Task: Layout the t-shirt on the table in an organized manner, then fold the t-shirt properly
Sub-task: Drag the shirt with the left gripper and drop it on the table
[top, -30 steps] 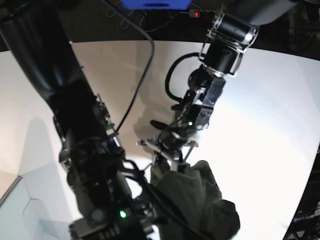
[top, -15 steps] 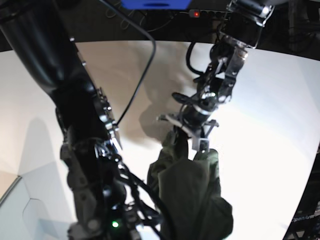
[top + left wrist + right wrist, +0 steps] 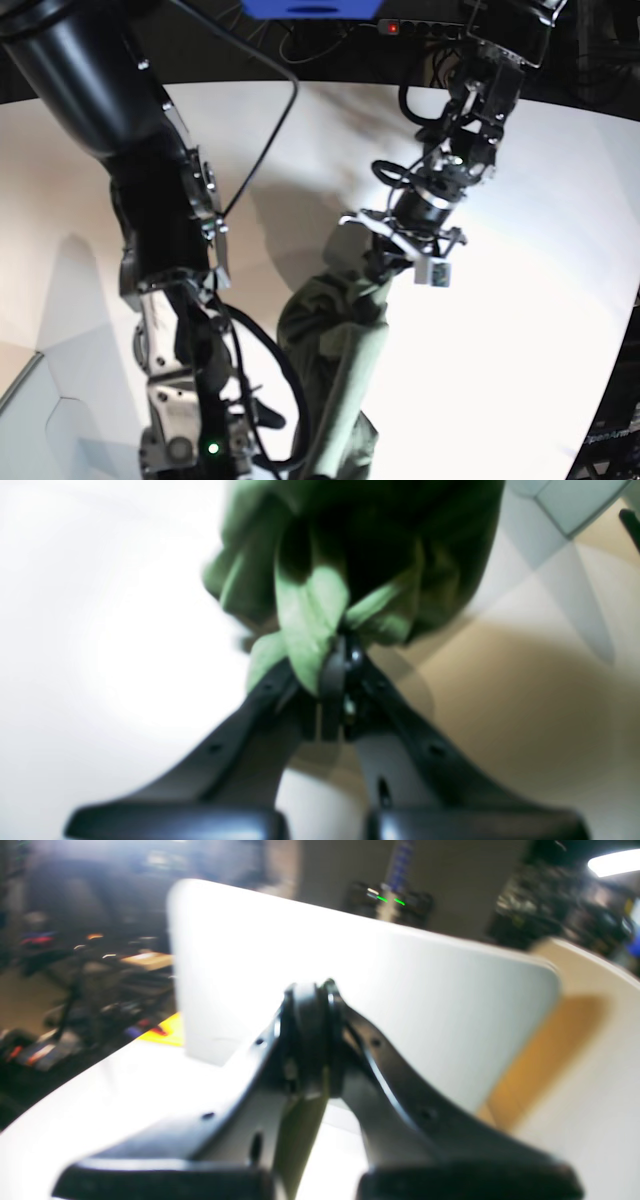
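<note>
T-shirt (image 3: pixel 335 350) is bunched and hung off the table (image 3: pixel 560 250), strung from 1 to 7 o'clock in base view. Left gripper (image 3: pixel 332 667) is clamped on a fabric fold; right gripper (image 3: pixel 312 1005) is pinched shut with a green strip trailing below, likely cloth. Both ends are held, presumably for spreading flat.

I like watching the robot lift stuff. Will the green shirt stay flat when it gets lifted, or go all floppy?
Probably floppy. The shirt hangs in a long drooping bunch from the left gripper instead of holding a shape. Where the gripper pinches it, the cloth crumples into soft folds, so it likely bends anywhere. It seems light too: one small pinch holds that end up over the table.
</note>
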